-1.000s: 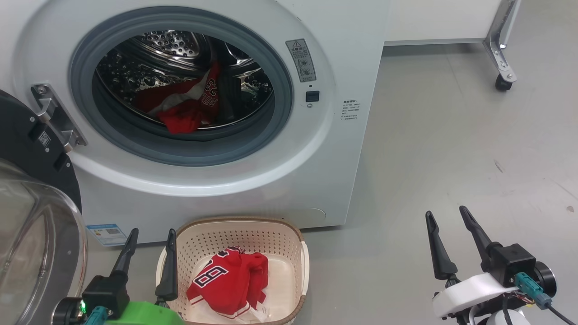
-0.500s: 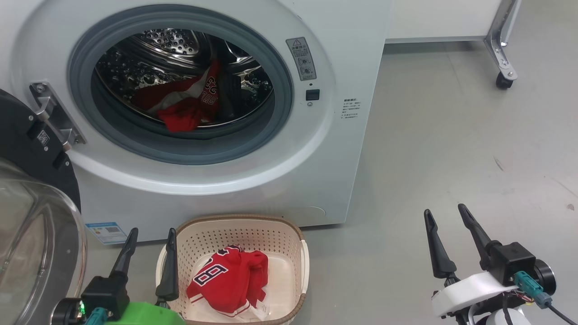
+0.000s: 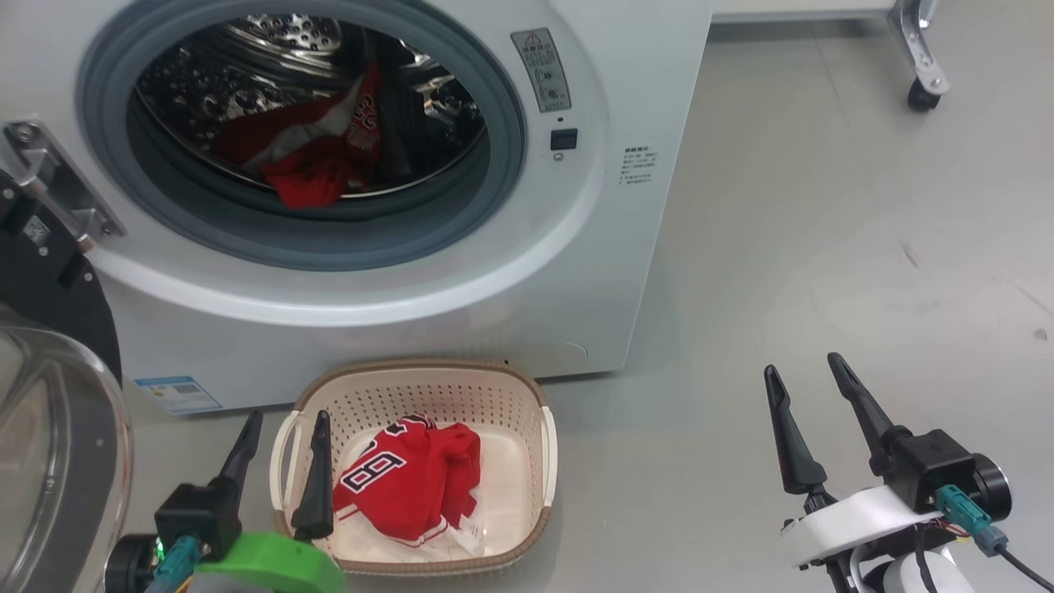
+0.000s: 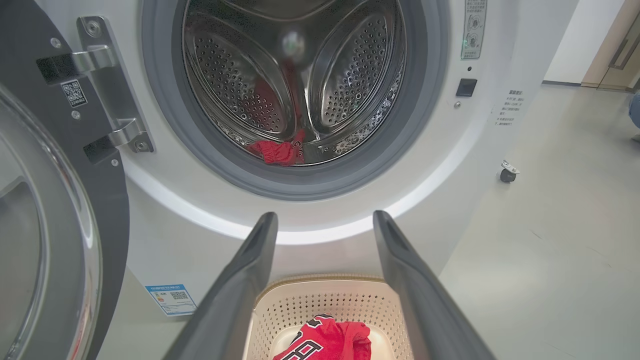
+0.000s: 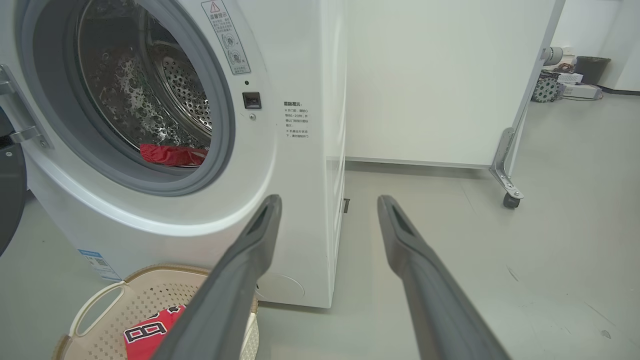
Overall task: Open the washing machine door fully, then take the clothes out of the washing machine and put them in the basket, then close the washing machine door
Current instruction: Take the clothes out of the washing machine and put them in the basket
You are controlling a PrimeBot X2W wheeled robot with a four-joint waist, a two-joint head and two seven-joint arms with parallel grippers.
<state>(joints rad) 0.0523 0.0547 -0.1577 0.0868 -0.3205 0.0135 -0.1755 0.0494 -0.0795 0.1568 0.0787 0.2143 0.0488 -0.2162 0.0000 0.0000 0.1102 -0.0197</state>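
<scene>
Washing machine door (image 3: 58, 445): swung open, 9 o'clock.
Washing machine (image 3: 527, 272): red clothes (image 3: 309, 177) lie inside, 10 o'clock.
Basket (image 3: 428, 387): 7 o'clock, before the machine, holds a red jersey (image 3: 408, 478) (dark 8 showing).
Left gripper (image 3: 287, 418): fingers wide, empty, 8 o'clock.
Right gripper (image 3: 803, 366): fingers wide, empty, 4 o'clock.

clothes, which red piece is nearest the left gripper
The red jersey with the dark 8, lying in the basket right beside the left gripper. The other red garment lies up inside the washing machine drum, farther away.
</scene>
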